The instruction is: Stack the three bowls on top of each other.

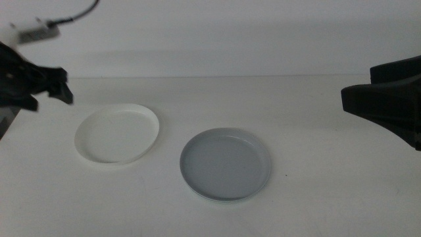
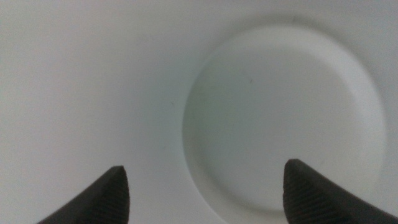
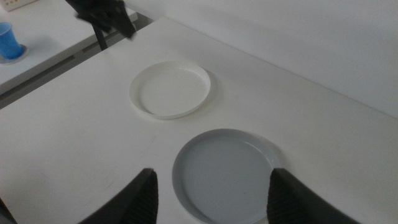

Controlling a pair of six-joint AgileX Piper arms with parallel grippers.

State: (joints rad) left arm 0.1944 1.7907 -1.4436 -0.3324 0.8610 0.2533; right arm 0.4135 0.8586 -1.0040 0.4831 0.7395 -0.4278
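Two bowls show plainly. The white bowl [image 1: 117, 135] lies left of centre on the table. The grey bowl [image 1: 225, 164] lies beside it toward the middle, apart from it, with a pale edge under its near rim that I cannot identify. My left gripper [image 1: 56, 89] hovers behind and left of the white bowl. The left wrist view shows it open [image 2: 202, 186] above the white bowl [image 2: 283, 118]. My right gripper [image 1: 358, 82] hangs at the right side, well clear of the grey bowl. It is about half open [image 3: 211, 193], looking down over the grey bowl [image 3: 227, 171] and the white bowl [image 3: 171, 89].
The white table [image 1: 316, 197] runs to a pale back wall. A white device with a dark cable [image 1: 33, 29] sits at the far left. A blue cup [image 3: 9, 40] stands on a separate surface beyond the table's edge, past the left gripper [image 3: 106, 15].
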